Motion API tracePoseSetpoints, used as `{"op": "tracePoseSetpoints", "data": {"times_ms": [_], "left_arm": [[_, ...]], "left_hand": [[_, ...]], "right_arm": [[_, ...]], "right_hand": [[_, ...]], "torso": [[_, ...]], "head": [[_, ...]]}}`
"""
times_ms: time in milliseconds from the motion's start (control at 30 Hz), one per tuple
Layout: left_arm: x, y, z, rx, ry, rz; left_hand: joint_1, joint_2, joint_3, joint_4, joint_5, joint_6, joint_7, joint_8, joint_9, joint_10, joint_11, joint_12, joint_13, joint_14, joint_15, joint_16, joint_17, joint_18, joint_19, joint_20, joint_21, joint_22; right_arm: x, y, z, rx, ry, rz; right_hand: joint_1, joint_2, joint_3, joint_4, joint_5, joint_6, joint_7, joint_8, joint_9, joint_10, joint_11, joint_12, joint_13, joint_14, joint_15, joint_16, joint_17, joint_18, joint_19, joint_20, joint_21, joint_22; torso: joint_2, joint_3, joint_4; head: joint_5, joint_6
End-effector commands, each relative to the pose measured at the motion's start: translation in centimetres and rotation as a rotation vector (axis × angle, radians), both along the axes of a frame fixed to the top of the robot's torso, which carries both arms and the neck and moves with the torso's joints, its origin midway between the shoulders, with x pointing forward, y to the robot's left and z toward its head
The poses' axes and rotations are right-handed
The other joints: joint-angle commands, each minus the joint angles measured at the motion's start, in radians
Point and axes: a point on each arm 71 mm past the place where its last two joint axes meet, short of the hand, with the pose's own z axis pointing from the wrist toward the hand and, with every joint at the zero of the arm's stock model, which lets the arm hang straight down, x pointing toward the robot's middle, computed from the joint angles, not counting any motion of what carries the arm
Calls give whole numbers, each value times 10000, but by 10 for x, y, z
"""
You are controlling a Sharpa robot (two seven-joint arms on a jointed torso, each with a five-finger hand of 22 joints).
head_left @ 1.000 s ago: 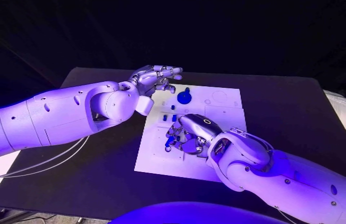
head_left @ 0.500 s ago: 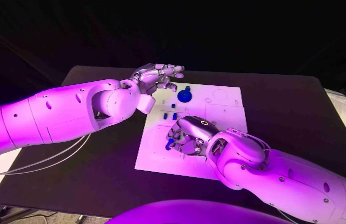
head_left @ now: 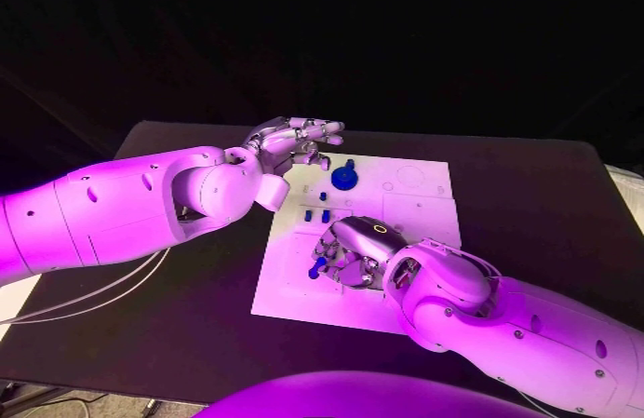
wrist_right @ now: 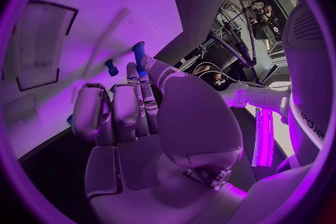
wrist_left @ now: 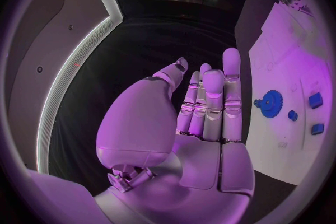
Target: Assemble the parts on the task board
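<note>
Fingers [wrist_right: 122,109] of the silver many-fingered right hand [head_left: 355,250] curl down over the near left part of the white rectangular task board [head_left: 416,209]; a small blue peg [head_left: 316,268] shows at their tips, but whether it is pinched or only touched I cannot tell. The silver many-fingered left hand [head_left: 288,143] hangs over the board's far left corner with its fingers [wrist_left: 213,103] straight, close together and holding nothing.

Under the board lies the square black table [head_left: 537,204], the board resting in its middle. The white left arm reaches in from the left, the white right arm over the board's near right part, and the right hand covers the board's middle.

On the board, the round blue gear [head_left: 345,179] sits near the far edge, just beside the left hand. Two small blue blocks [head_left: 315,216] stand side by side between the gear and the right hand. A tiny blue stud [head_left: 325,197] lies between gear and blocks. Faint outlines mark the board's right half; no writing is readable.
</note>
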Motion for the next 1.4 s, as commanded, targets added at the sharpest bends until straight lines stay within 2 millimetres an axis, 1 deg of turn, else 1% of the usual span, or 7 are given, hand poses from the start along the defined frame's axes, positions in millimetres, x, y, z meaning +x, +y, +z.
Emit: {"op": "tracePoseSetpoints", "data": {"times_ms": [33, 700, 867, 1100, 1233, 1367, 1400], "left_arm": [[-1, -2, 1, -77, -53, -198], [0, -1, 0, -40, -4, -184], [1, 0, 0, -28, -18, -152], [2, -1, 0, -6, -35, -130], [2, -1, 0, 66, -96, -174], [2, 0, 0, 105, -141, -200], [2, 0, 0, 112, -145, -202]], "left_hand": [[107, -25, -78, -4, -33, -71, -26, 36, -13, -59, 10, 50, 17, -17, 52, 4, -10, 112, 69, 13, -51, -16], [104, -24, -91, -1, -33, -72, -24, 39, -14, -66, 13, 56, 19, -26, 54, -3, -26, 112, 68, 14, -56, -18], [99, -22, -100, 4, -34, -72, -22, 42, -14, -70, 15, 61, 20, -28, 55, -3, -29, 111, 68, 15, -59, -19], [99, -22, -100, 4, -34, -72, -22, 42, -14, -70, 15, 61, 20, -28, 55, -3, -29, 111, 68, 15, -59, -19], [100, -21, -103, 4, -34, -72, -22, 44, -14, -70, 15, 64, 20, -31, 56, -5, -34, 111, 68, 15, -61, -20], [120, 0, -105, 0, -30, -65, -25, 55, -12, -71, 10, 79, 24, -39, 56, -8, -46, 112, 68, 16, -68, -23], [120, 0, -105, 0, -30, -65, -25, 55, -12, -71, 10, 79, 24, -39, 56, -8, -46, 112, 68, 16, -68, -23]], "right_arm": [[0, 1, -1, -400, -172, 59], [-6, 9, -9, -466, -142, 363], [-4, 6, -8, -115, -287, 113], [-6, -9, 3, 704, -559, -134], [-9, -27, 19, 1349, -576, -210], [-12, -55, 31, 1711, -78, -654], [-12, -64, 32, 1673, 141, -856]], "right_hand": [[50, 56, 70, 14, 35, 26, 61, 32, 18, -46, 14, -31, 14, 284, 44, 46, -11, -78, 0, 80, 36, -4], [-285, -277, -123, 71, 163, -398, 175, -282, -69, -587, 198, -472, -37, 127, 200, -302, -495, 34, -352, 206, -300, -493], [-537, -625, -760, 128, 379, -1441, 251, -480, -308, -1920, 454, -818, -25, -116, 412, -948, -1259, 289, -1099, 397, -1199, -1701], [-412, -611, -2026, 359, 528, -2202, 169, -458, -310, -3051, 669, -547, 25, -299, 580, -1231, -1630, 410, -1413, 574, -1776, -2397], [-239, -526, -2759, 708, 605, -2104, 227, -432, -271, -3069, 618, -32, 86, -266, 549, -1167, -1608, 402, -1323, 561, -1777, -2385], [-102, -195, -2897, 887, 836, -1500, 269, -261, -169, -1757, 276, 942, 284, 261, 276, 42, -220, 273, -832, 344, -1297, -1770], [-77, -129, -2873, 910, 874, -1413, 282, -248, -160, -1486, 246, 1079, 308, 134, 254, -309, -680, 236, -714, 315, -1163, -1590]], "torso": [[1, 0, -11], [-1, -7, -8], [-6, 1, -16], [1, 12, 20], [-29, -15, -3], [-49, -15, -44], [-56, -14, -66]], "head": [[-3, -5], [-31, 15], [-52, 31], [-107, 1], [-164, 92], [-282, 187], [-326, 223]]}}
